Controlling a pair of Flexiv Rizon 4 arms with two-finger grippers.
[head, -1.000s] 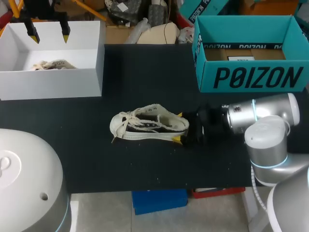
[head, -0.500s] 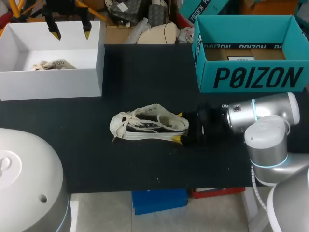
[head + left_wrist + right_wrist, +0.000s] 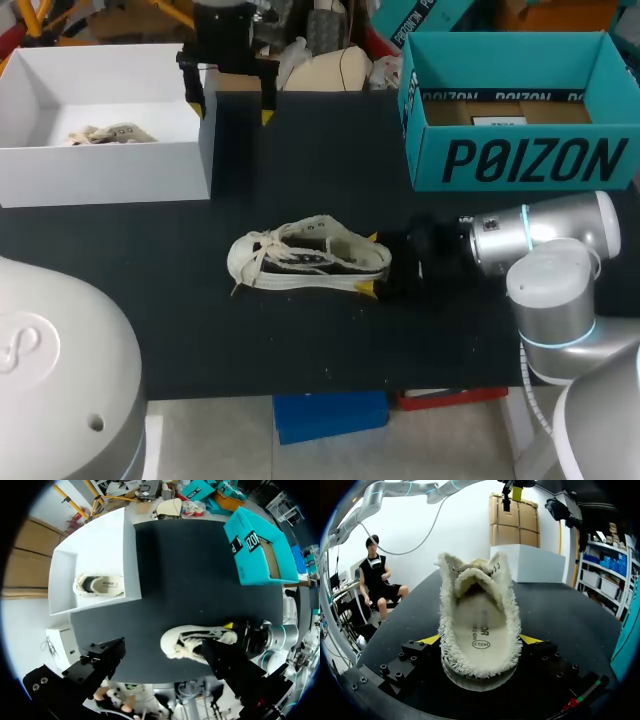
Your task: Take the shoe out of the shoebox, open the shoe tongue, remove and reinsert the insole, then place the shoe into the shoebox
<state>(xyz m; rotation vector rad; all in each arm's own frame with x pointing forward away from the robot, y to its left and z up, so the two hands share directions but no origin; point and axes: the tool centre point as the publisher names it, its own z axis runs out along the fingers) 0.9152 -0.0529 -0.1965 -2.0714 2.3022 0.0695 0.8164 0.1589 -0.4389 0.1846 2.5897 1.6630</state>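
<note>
A cream fleece-lined shoe (image 3: 310, 262) stands on its sole mid-table, toe toward my left. My right gripper (image 3: 369, 263) is shut on its heel, one yellow tip on each side. In the right wrist view the shoe (image 3: 480, 605) points away from the fingers, mouth wide, with the insole (image 3: 481, 630) showing inside. My left gripper (image 3: 231, 110) hangs open and empty above the table's back edge, just right of the white shoebox (image 3: 100, 172). The left wrist view looks straight down on the shoe (image 3: 197, 637) far below.
The white shoebox (image 3: 127, 555) at the back left holds a second cream shoe (image 3: 105, 133). A teal shoebox (image 3: 520, 160) stands open at the back right. Black table surface (image 3: 300, 180) lies bare between the boxes and around the shoe.
My left gripper has travelled right, from above the white shoebox past its right wall to the table's back edge. The right arm and the shoe have stayed still.
</note>
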